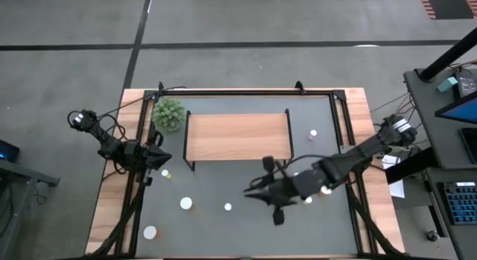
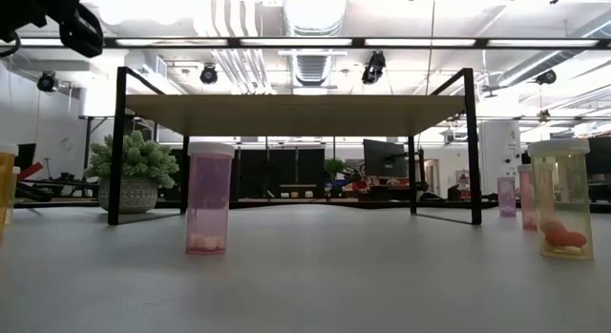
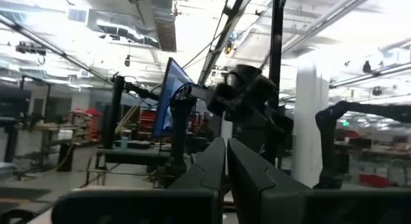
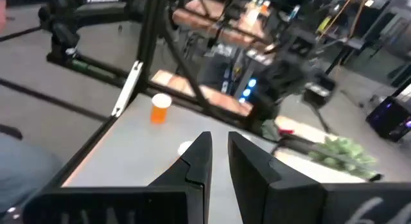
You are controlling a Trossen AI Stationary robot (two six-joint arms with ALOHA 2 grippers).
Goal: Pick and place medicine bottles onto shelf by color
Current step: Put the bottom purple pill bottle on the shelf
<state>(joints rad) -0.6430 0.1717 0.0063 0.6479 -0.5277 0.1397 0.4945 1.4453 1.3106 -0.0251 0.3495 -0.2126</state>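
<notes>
The light-wood shelf point(image 1: 237, 135) stands on thin black legs at the table's far middle, its top bare. Medicine bottles stand scattered on the grey table: a pink one point(image 2: 209, 199), a yellow one point(image 2: 563, 199), small pink ones point(image 2: 506, 196) and an orange one point(image 4: 160, 108). More white caps show from above point(image 1: 186, 203) point(image 1: 227, 207) point(image 1: 150, 232) point(image 1: 313, 132). My right gripper point(image 1: 257, 189) hangs in front of the shelf's near right corner, above the table, with a narrow gap between its fingers point(image 4: 219, 147) and nothing in it. My left gripper point(image 1: 160, 159) waits at the left edge, shut point(image 3: 226, 153) and empty.
A green spiky plant ball point(image 1: 168, 114) in a pot sits at the shelf's far left corner. Two more bottles point(image 1: 326, 189) stand beside my right arm. The table's wood rim point(image 1: 112, 208) runs along both sides. Grey table with bottles on it lies between the shelf and the near edge.
</notes>
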